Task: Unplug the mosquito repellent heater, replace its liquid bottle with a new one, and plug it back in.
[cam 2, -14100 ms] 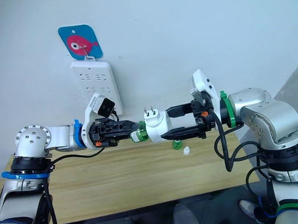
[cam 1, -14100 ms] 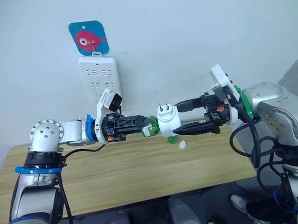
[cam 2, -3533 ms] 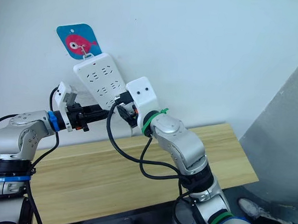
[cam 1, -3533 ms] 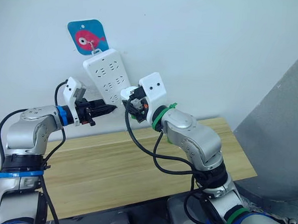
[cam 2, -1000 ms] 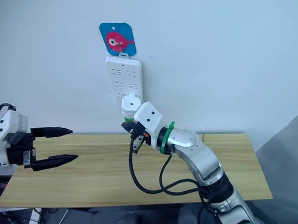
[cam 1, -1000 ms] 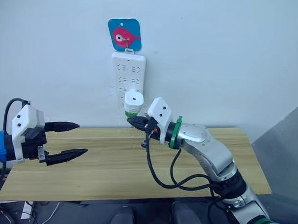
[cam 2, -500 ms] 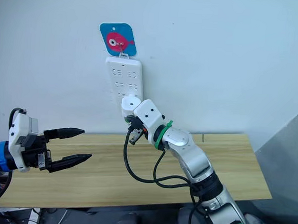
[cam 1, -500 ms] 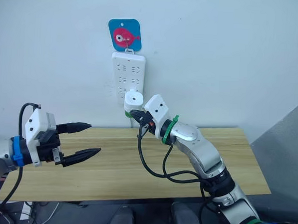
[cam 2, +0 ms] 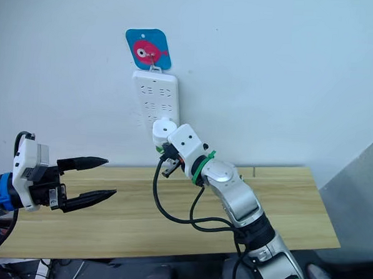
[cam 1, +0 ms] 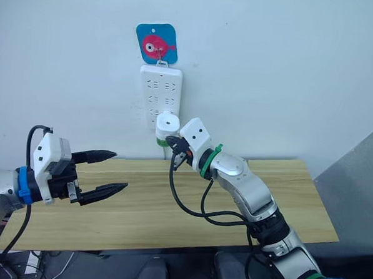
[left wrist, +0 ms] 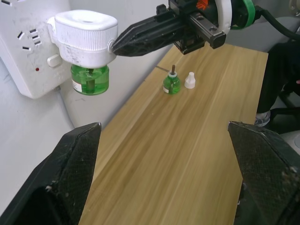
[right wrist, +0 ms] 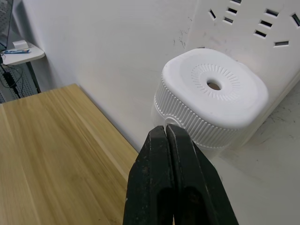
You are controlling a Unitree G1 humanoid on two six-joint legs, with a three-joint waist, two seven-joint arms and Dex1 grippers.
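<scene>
Nearest the camera, low over the front of the wooden table, the left claw is almost still near the table's left end, and its 2 fingers stay spread wide with nothing between them. It hangs well apart from the wall and from the heater.

Further back on the table, in the left wrist view, stand a small green bottle with a dark wick and, just beside it, a small white cap. I take that bottle for the spent one.

At the wall, the right claw has its 2 fingers pressed together, holding nothing, their tips touching or just short of the ribbed side of the heater. That claw is almost still now, level with the heater. The heater sits on the bottom socket of the white power strip, below a blue fish hook plate, with a green bottle under it. So the swap looks done, and this is likely a last push home.

The prongs are hidden behind the heater's body, so full seating cannot be confirmed.
</scene>
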